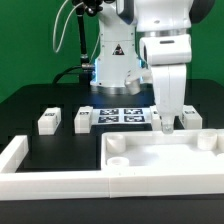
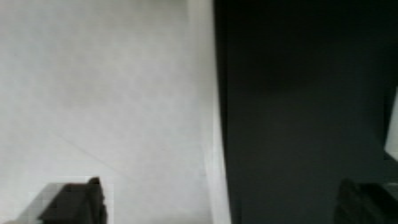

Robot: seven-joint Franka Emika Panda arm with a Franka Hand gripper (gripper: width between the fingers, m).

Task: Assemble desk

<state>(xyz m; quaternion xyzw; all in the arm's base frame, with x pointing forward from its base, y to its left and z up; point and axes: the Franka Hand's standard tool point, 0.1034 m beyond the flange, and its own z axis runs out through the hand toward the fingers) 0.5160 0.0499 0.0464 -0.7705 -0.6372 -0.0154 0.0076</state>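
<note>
The white tabletop panel (image 1: 165, 158) with raised rim and round corner holes lies at the front on the exterior view's right. White legs with tags lie on the black table: two on the exterior view's left (image 1: 48, 121) (image 1: 82, 119) and two on its right (image 1: 191, 118). My gripper (image 1: 165, 127) points straight down just behind the panel's far edge, next to the right legs. In the wrist view my gripper (image 2: 217, 195) is open, dark fingertips (image 2: 71, 203) wide apart. A white surface (image 2: 107, 100) fills half that view; I cannot tell which part it is.
The marker board (image 1: 122, 114) lies in front of the robot base. The long low white border wall (image 1: 40, 170) runs along the front and the exterior view's left. Black table (image 2: 302, 100) shows beside the white surface.
</note>
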